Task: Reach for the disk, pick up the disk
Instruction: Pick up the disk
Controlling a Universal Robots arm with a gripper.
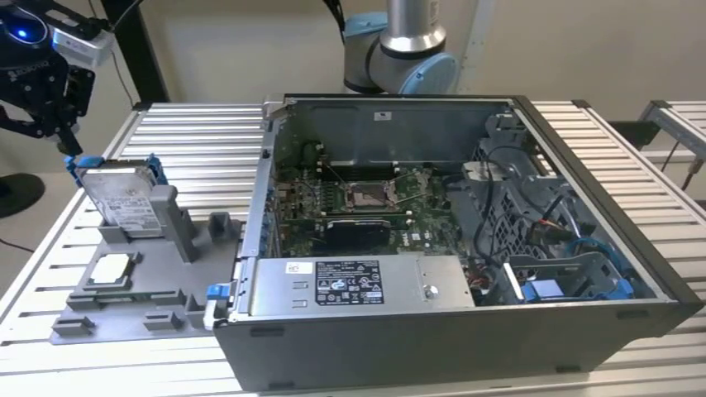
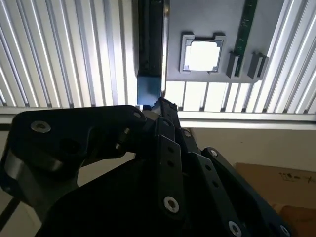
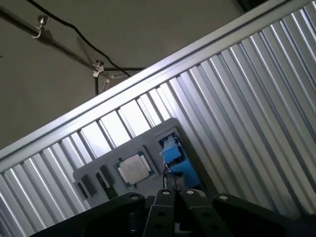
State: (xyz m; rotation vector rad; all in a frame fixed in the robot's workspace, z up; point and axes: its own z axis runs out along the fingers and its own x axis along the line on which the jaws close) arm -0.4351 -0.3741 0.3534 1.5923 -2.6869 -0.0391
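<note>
Black and jointed, the claw (image 1: 69,145) hangs at about ten o'clock in the exterior view, with its tip right at the upper corner of the disk (image 1: 119,198), at the disk's eleven o'clock. The claw is closed; whether it is gripping anything cannot be told from these views.

The disk stands on edge and leans back slightly, seated in a slot of a grey fixture plate (image 1: 124,318). It is a flat silver-grey metal slab whose broad face carries a white printed label. Blue plastic rails (image 1: 84,162) frame its sides, and their ends stick up at both upper corners. In the second wrist view the disk (image 2: 150,44) shows edge-on as a dark narrow strip ending in a blue rail tip, which lies just beside the claw (image 2: 160,102). In the first wrist view that blue end (image 3: 174,157) sits close to the claw (image 3: 176,192).

A small white-silver square chip (image 1: 111,269) lies flat in a recess of the plate, at six o'clock from the disk. At three o'clock from the plate is an open computer case (image 1: 651,273), with a silver box (image 1: 353,285) bearing a black-and-white label along its near side. Everything rests on a slatted metal table (image 1: 198,132).
</note>
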